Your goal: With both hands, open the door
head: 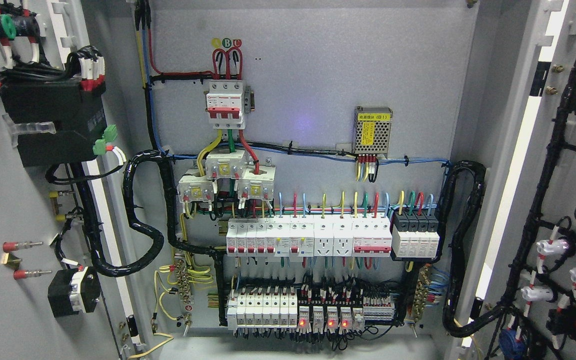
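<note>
Looking for either robot hand turns up nothing: no arm or fingers enter the head view from the left or the right, so whether the hands are spread, curled or holding anything cannot be told. What does show is the cabinet standing open, with the left door (12,200) swung back along the left edge and the right door (563,200) swung back along the right edge, both showing their inner faces. Judged from that, the opening looks done or nearly so. Each door carries its own parts, and a thick black cable bundle (140,215) loops from the left door into the cabinet, with a matching bundle (460,240) on the right; the slack loops presumably let the doors swing without straining the wires. On the grey back panel (318,65), one red and white breaker (225,100) sits at the top, with three wires, yellow, green and red, feeding down into three small white blocks (225,182). One perforated metal box with a yellow label (373,131) sits to the right. Two rows of switches (318,237) run below, and three red lights glow in the lower row (323,322).
</note>
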`<state>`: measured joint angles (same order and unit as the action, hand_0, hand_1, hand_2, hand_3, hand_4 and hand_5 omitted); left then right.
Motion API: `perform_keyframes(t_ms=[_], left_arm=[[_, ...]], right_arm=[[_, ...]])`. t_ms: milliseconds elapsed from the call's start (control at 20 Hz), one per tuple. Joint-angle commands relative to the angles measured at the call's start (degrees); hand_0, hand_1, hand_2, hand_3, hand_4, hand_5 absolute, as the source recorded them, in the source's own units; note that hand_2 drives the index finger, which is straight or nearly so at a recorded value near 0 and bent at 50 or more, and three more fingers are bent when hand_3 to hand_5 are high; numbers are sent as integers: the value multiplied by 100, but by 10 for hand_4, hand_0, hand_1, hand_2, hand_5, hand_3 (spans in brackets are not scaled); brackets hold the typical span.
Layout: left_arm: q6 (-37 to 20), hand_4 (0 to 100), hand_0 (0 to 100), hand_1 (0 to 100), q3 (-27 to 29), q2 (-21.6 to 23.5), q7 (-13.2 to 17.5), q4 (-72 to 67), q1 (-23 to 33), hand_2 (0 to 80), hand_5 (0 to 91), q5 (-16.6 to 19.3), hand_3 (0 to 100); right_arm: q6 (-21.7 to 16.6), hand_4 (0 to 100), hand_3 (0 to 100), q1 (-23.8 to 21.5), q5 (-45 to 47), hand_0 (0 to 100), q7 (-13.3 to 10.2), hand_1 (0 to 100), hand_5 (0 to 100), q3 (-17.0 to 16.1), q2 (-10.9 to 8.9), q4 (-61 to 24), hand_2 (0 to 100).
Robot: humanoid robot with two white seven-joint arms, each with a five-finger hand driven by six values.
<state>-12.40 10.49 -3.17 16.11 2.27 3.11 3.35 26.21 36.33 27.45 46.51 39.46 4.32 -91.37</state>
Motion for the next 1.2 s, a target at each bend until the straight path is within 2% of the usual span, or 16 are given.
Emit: perform_keyframes(t_ms=[0, 100, 200, 251, 351, 401, 451, 651, 752, 802, 902, 1002, 1152], left_arm=[[1, 0, 0, 0, 6, -8, -3, 1, -30, 0, 0, -1, 0], [1, 0, 0, 0, -3, -17, -3, 1, -30, 0, 0, -1, 0], [-8, 0, 0, 0, -12, -34, -3, 1, -30, 0, 0, -1, 0], [-8, 0, 0, 0, -12, -43, -3, 1, -30, 0, 0, -1, 0], [-8, 0, 0, 0, -20, -43, -3, 10, -30, 0, 0, -1, 0], [-8, 0, 0, 0, -12, -52, -3, 10, -30, 0, 0, -1, 0], [-8, 0, 0, 0, -20, -52, -3, 10, -39, 0, 0, -1, 0], [-8, 0, 0, 0, -20, -52, -3, 10, -74, 0, 0, -1, 0], [-16, 0, 0, 0, -20, -52, -3, 19, -83, 0, 0, -1, 0], [-51, 0, 0, 0, -20, -52, -3, 36, -92, 0, 0, -1, 0], [-122, 0, 0, 0, 6, 0, 6, 10, -205, 0, 0, 17, 0], [-314, 0, 0, 0, -29, 27, 6, 80, -188, 0, 0, 17, 0], [-596, 0, 0, 0, -186, 18, 6, 833, 127, 0, 0, 26, 0]], right_arm=[[-11, 0, 0, -223, 6, 0, -2, 0, 0, -710, -608, -319, 0], [-11, 0, 0, -328, -29, 0, -19, 0, 0, -852, -608, -424, 0], [-90, 0, 0, -495, -56, 0, -220, 0, 0, -870, -626, -609, 0], [-203, 0, 0, -617, -47, 0, -465, 0, 0, -870, -704, -714, 0], [-545, 0, 0, -916, -12, 0, -1158, 0, 0, -870, -871, -995, 0], [-713, 0, 0, -996, 5, 0, -1432, 0, 0, -870, -898, -1066, 0], [-827, 0, 0, -1066, 5, 0, -1582, 0, 0, -879, -916, -1171, 0], [-916, 0, 0, -1496, 5, 0, -1706, 0, 0, -1080, -1161, -1821, 0], [-916, 0, 0, -1812, 5, 0, -2004, 0, 0, -1221, -1381, -2094, 0], [-934, 0, 0, -1970, 5, 0, -2206, 0, 0, -1326, -1425, -2225, 0], [-1004, 0, 0, -2208, 14, 0, -2479, 0, 0, -1537, -1452, -2411, 0], [-1101, 0, 0, -2375, 14, 0, -2524, 0, 0, -1695, -1452, -2560, 0], [-1136, 0, 0, -2648, 14, 0, -2542, 0, 0, -1906, -1435, -2666, 0]])
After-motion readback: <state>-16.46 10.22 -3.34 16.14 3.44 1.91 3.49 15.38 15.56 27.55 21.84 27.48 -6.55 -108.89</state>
